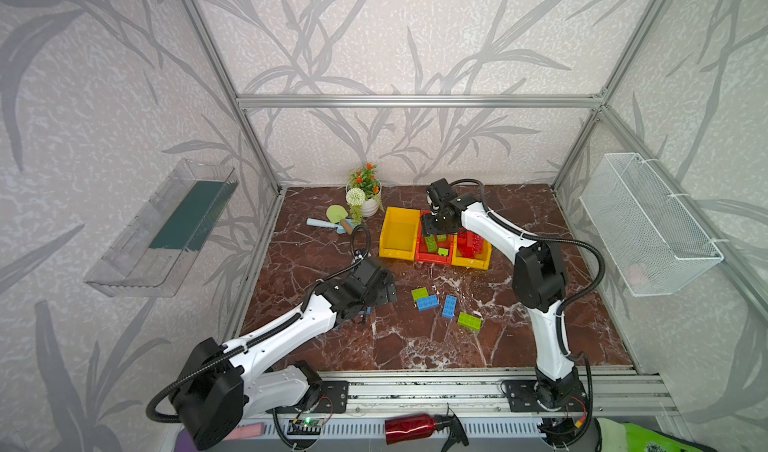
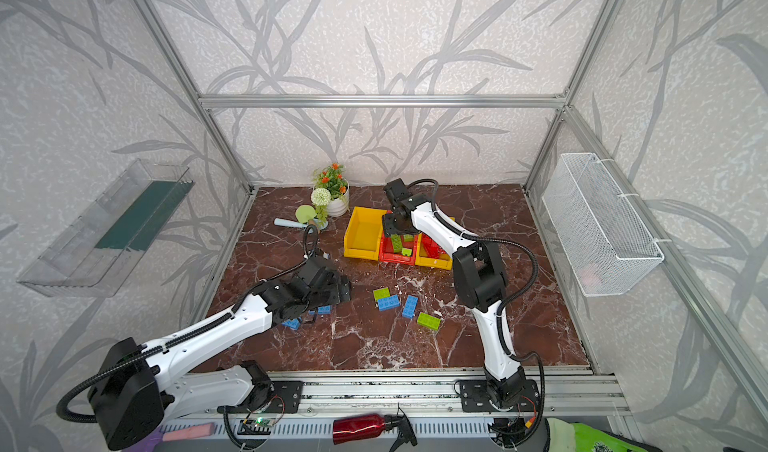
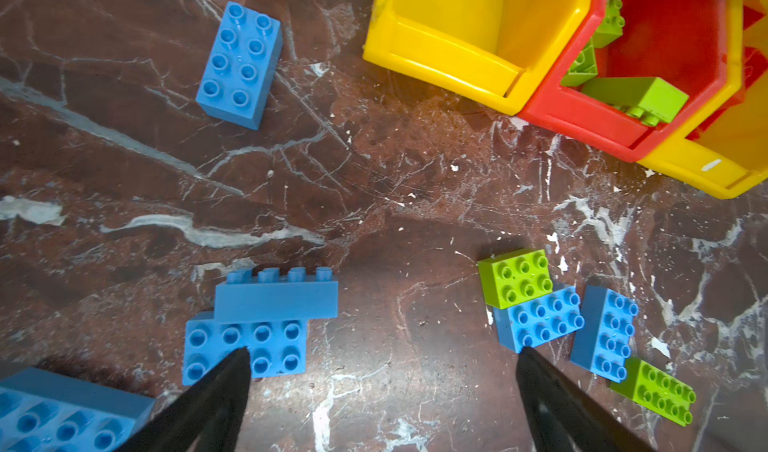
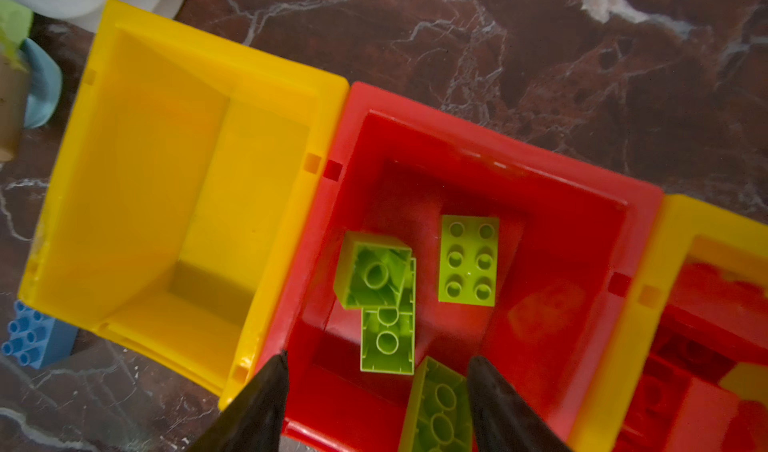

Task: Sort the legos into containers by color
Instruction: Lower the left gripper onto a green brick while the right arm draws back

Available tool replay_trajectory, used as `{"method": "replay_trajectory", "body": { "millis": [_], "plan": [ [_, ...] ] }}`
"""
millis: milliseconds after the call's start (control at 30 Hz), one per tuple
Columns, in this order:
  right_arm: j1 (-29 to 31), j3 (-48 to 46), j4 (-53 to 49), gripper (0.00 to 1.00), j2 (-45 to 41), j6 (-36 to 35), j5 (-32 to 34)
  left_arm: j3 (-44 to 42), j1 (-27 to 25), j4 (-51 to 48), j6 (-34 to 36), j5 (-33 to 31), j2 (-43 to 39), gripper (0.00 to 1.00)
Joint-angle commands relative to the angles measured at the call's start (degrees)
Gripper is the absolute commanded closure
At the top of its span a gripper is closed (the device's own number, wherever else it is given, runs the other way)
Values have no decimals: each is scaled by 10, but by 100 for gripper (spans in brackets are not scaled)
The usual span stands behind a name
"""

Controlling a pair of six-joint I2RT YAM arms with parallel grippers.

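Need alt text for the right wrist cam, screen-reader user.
The right pincer hangs open over the red bin, a lime green brick sitting between its fingertips without being clamped; three more green bricks lie in the bin. An empty yellow bin adjoins one side, and a yellow bin holding red bricks the other.

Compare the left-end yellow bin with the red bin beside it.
The yellow bin is empty; the red bin holds lime green bricks. The right gripper hangs open over the red bin, not the yellow bin. The yellow bin ends the row; the red bin sits in the middle. Both are open-topped, same shape, joined side by side.
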Motion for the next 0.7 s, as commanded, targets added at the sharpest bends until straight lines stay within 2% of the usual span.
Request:
{"method": "replay_trajectory", "body": {
  "millis": [0,133,333,533,667],
  "plan": [
    [4,-45,-2,28,-95,-10,-13,24,-11,14,7,13,9,1],
    [9,-155,15,22,-206,7,-12,49,-32,16,2,16,42,1],
    [24,-336,12,8,-388,36,-2,100,-88,20,-19,7,124,3],
    [29,-492,8,2,-561,63,16,144,-109,26,-63,-2,218,5],
    [30,-538,-15,1,-642,69,23,172,-111,30,-92,-1,271,8]
  ]
}}
